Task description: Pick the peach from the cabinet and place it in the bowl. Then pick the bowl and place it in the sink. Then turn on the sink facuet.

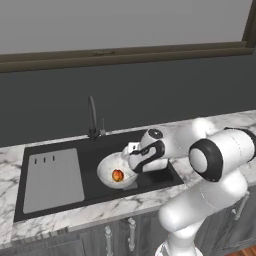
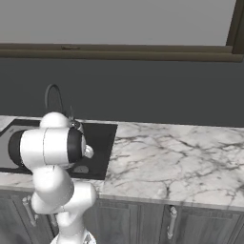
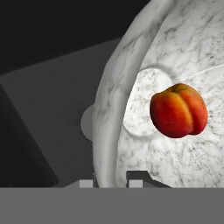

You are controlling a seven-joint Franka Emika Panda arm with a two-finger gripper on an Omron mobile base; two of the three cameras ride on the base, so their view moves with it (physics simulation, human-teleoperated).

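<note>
Left base view: bowl (image 1: 113, 172) is up over the sink (image 1: 95, 155), centre of frame, w/ the peach (image 1: 118, 175) resting inside it, slightly right of the bowl's middle; the arm comes up from lower right & bends over the basin, its hand at the bowl's right rim; gripper (image 1: 128, 161) itself mostly hidden behind the wrist there. Pale drainboard (image 1: 54, 178) w/ three slots fills the left part of the sink; sink facuet (image 1: 93, 118) stands at the sink's back edge, upper-centre of frame, arched spout curving up, small lever just to its right. Marble bench (image 1: 100, 210) runs round the sink.

Hand view: bowl rim (image 3: 114, 105) runs top to bottom through centre frame; peach (image 3: 178, 110) lies right of centre on the bowl's inner wall, orange-red w/ a yellowish side; round metal drain (image 3: 87, 123) peeks out left of the rim, on the dark basin floor. Two finger tips (image 3: 136, 177) show at the bottom, one each side of the rim, so the gripper straddles the bowl wall, narrowly parted; can't tell if the pads actually press on it.

Right base view: arm fills lower left, covering most of the sink (image 2: 100, 143); faucet spout (image 2: 53, 97) arcs above it at left; marble bench (image 2: 181, 162) stretches across right half of frame.
</note>
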